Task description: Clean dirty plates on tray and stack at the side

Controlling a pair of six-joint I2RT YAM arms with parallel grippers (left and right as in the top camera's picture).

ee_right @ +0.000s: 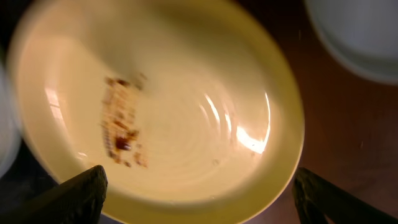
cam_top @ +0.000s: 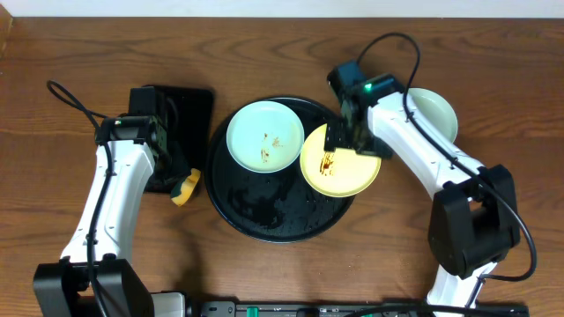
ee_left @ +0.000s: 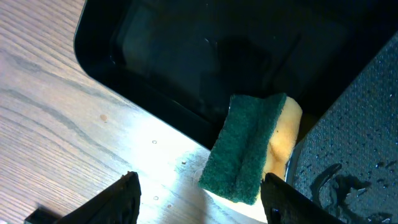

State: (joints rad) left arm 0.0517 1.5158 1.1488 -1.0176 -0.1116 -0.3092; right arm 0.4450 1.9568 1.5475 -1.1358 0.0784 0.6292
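Note:
The round black tray (cam_top: 264, 216) lies mid-table. On it rests a mint-green plate (cam_top: 265, 135) with brown smears. A pale yellow plate (cam_top: 348, 176), smeared brown, overlaps the tray's right rim. My right gripper (cam_top: 354, 145) hovers open over it, and in the right wrist view its fingers straddle the near rim of the yellow plate (ee_right: 174, 112) without closing on it. Another mint-green plate (cam_top: 436, 110) sits on the table to the right, partly behind the right arm. My left gripper (cam_top: 179, 176) is open beside the sponge (cam_top: 185, 187); nothing is between its fingers (ee_left: 283, 199).
A smaller rectangular black tray (cam_top: 187, 110) stands left of the round tray. The green and yellow sponge (ee_left: 249, 149) lies against the rectangular tray's edge (ee_left: 186, 118), with the wet round tray (ee_left: 360, 137) just to its right. A bare wooden table (cam_top: 70, 53) surrounds everything.

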